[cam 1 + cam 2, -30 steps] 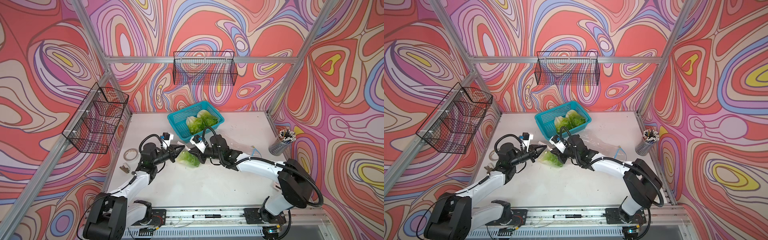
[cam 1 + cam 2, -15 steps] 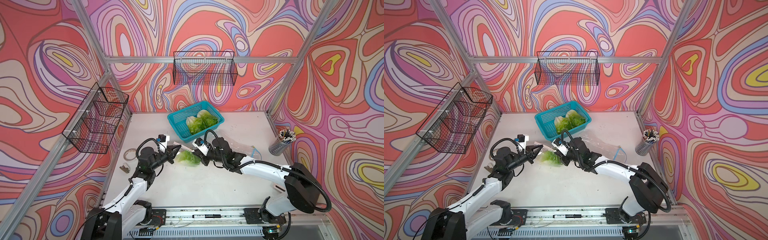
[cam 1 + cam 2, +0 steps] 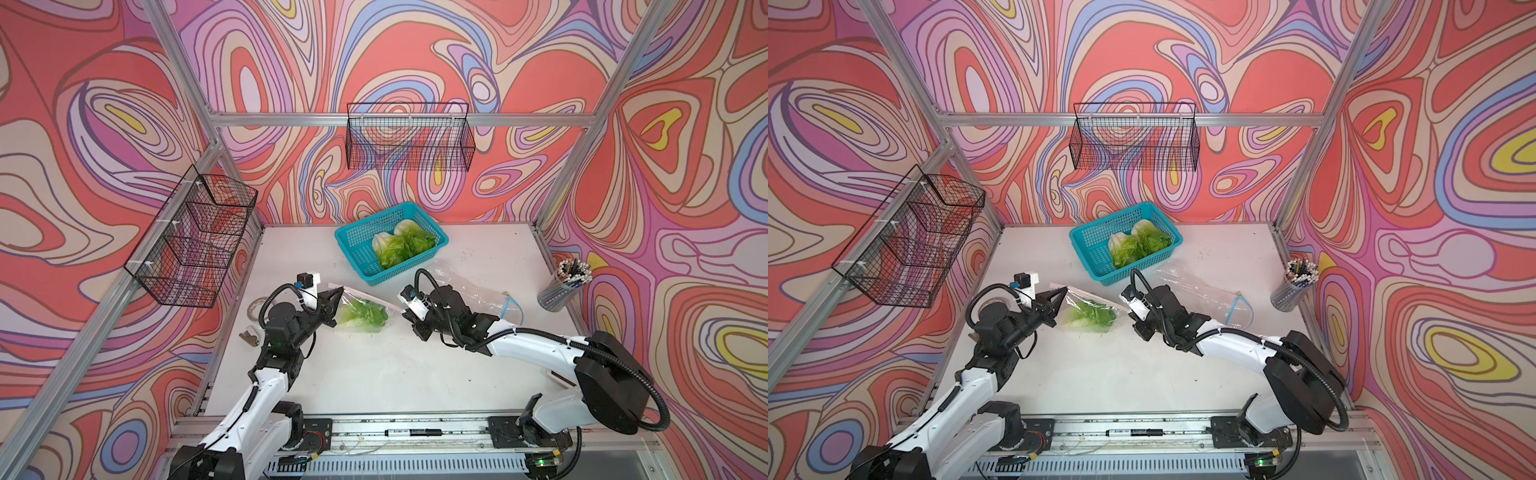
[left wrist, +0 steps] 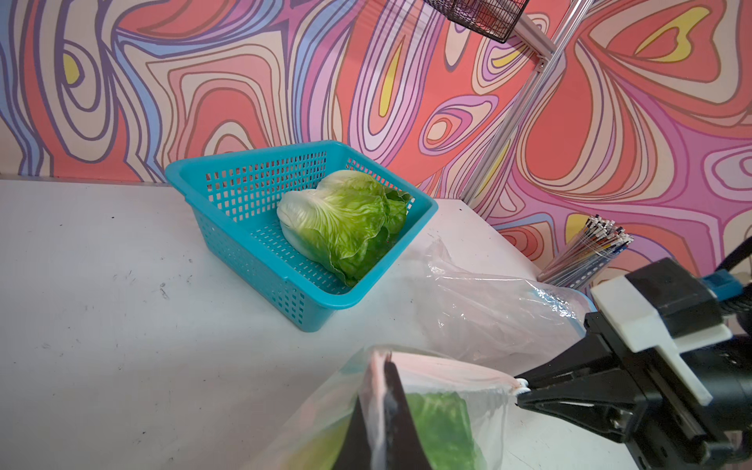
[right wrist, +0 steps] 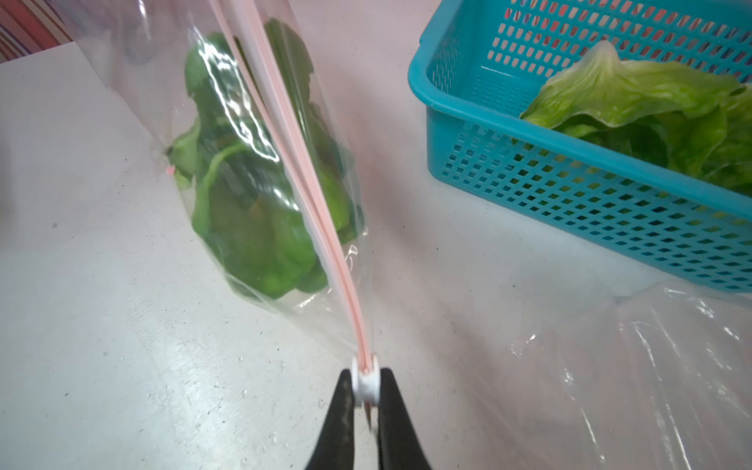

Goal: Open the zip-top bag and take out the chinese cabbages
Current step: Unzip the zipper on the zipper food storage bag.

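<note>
Zip-top bag (image 3: 352,301) with cabbage (image 3: 362,318), near teal basket (image 3: 358,247) and spare clear bag (image 3: 478,286)

Both top views are looking down steeply from high up front, taking in whole worktop (image 3: 374,374) w/ near-identical framing. Wrist cams are sitting low & close; both are sharing teal basket (image 4: 260,272) & zip-top bag (image 5: 260,171).

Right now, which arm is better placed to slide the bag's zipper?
Right. The right gripper is shut on the white slider at the zip's end; the left gripper pinches the opposite corner of the bag.
</note>
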### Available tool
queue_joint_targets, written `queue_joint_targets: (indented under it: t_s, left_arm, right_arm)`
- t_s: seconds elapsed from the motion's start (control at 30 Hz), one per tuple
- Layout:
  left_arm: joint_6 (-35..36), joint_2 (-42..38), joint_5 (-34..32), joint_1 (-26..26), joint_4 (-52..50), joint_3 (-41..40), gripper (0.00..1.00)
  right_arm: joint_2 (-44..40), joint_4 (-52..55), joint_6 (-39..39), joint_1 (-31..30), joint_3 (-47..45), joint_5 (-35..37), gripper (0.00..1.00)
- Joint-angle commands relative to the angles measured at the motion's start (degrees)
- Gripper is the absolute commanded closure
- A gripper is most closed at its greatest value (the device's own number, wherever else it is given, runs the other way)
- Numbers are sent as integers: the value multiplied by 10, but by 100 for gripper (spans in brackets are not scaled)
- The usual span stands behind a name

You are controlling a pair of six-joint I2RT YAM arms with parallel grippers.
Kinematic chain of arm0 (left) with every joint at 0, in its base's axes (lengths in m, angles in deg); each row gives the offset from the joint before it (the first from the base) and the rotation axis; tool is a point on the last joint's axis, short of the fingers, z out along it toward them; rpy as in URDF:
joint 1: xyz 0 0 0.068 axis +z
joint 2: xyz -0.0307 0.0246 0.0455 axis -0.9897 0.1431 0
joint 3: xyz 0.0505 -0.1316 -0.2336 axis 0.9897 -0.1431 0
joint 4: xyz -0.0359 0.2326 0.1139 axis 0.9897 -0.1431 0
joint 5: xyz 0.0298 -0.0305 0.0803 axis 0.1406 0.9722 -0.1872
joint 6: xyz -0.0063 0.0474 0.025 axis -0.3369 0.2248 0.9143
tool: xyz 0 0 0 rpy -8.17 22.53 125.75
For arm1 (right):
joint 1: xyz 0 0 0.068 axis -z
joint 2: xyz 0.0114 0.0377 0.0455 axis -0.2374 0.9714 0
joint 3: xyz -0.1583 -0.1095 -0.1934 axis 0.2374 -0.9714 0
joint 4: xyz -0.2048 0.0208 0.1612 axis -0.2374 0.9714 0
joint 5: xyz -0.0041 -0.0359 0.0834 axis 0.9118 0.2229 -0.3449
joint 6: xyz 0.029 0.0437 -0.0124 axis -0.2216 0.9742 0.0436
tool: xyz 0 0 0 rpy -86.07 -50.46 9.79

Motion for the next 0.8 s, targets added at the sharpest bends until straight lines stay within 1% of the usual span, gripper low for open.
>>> queue_joint_targets:
  t_s: [0.0,0.07,0.17,0.33,0.47,0.6,0.77]
  left_arm:
    - [0,-9,-40,15,52,-1,100]
    - [0,-8,-28,15,56,0,100]
    - [-11,2,10,15,79,0,100]
    - [-42,35,80,15,145,-9,100]
    - [-63,66,123,15,177,-7,100]
    - [-85,90,146,15,220,-12,100]
    - [-74,96,157,11,198,-4,96]
  right_arm:
    - [-10,54,6,17,-19,33,100]
    - [-10,46,9,18,-20,27,100]
    - [-10,24,14,19,-26,1,100]
    - [-14,-46,30,19,-44,-33,100]
    - [-11,-90,41,19,-51,-46,100]
    - [-2,-131,57,19,-56,-65,100]
    - [10,-176,78,19,-63,-78,100]
